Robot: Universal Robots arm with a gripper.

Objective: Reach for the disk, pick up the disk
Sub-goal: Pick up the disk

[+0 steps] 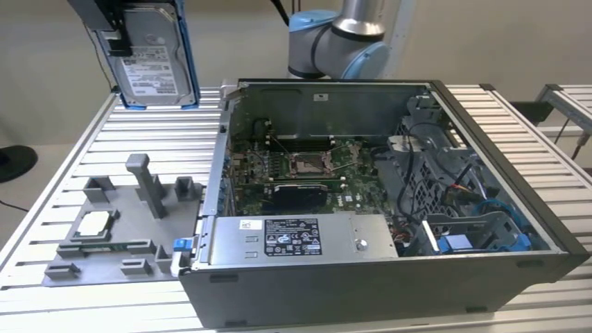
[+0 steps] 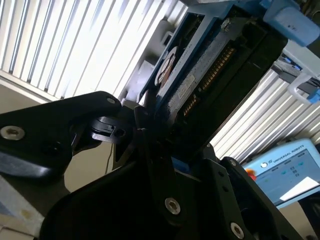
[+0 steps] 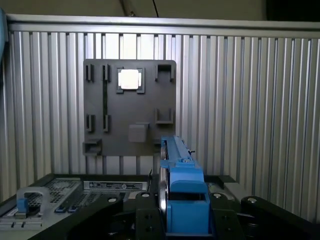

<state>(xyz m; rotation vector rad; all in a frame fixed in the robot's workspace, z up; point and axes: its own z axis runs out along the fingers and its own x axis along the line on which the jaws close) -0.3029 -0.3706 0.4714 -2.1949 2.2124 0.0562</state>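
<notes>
The disk (image 1: 159, 59), a silver-grey drive with a white label and a blue frame along its edges, hangs upright in the air above the table's far corner at the exterior view's left. My gripper (image 1: 115, 40) is shut on it from above. In the second wrist view the disk (image 2: 210, 60) runs edge-on between the black fingers (image 2: 100, 112). In the first wrist view its blue frame (image 3: 182, 197) stands up out of the gripper (image 3: 184, 222), high over the table.
Below the disk lies a grey fixture plate (image 1: 107, 239) with posts and a small square chip (image 1: 94, 223); the plate (image 3: 130, 107) also appears in the first wrist view. An open computer case (image 1: 370, 284) stands at the exterior view's right of the plate. The arm's base (image 1: 337, 41) stands behind it.
</notes>
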